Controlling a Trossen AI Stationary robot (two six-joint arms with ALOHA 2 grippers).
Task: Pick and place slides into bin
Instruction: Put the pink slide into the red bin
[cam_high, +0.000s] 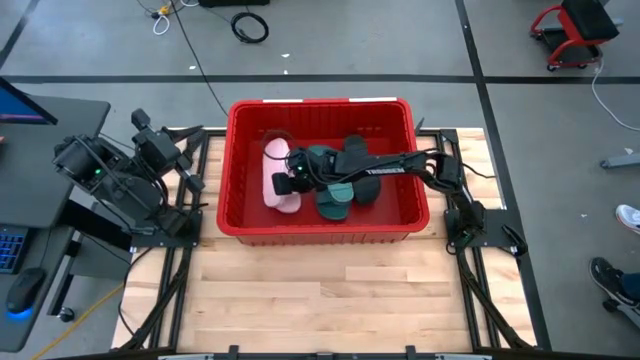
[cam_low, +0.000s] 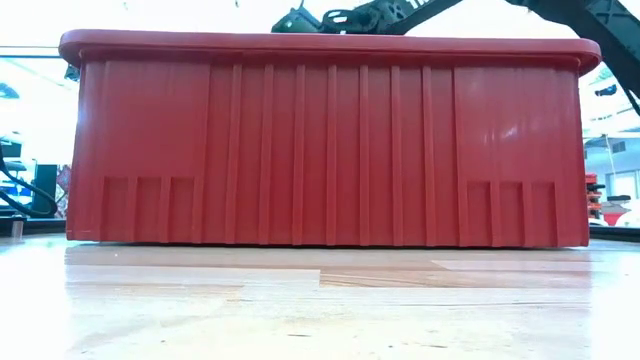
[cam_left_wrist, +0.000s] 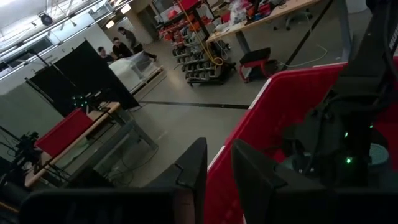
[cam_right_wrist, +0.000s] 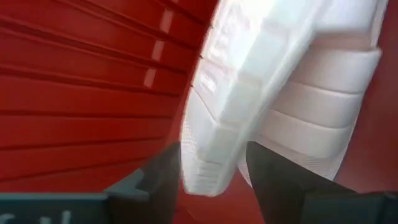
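The red bin stands at the table's far middle and fills the low view. Inside it lie pale pink slides, a teal slide and a black slide. My right gripper reaches into the bin from the right, slanting down. It is open, with the end of a pale slide between its fingers, beside the bin's left wall. My left gripper waits raised left of the bin, a narrow gap between its fingers and nothing in it. My right gripper has one finger on each side of the pale slide's sole edge, at the slide's end. The fingers slant down from the table's right. I cannot tell whether they touch the slide.
Bare wooden table top lies in front of the bin. A desk with a screen and keyboard stands left of the left arm. The right arm crosses over the bin's rim. People sit far back in the room.
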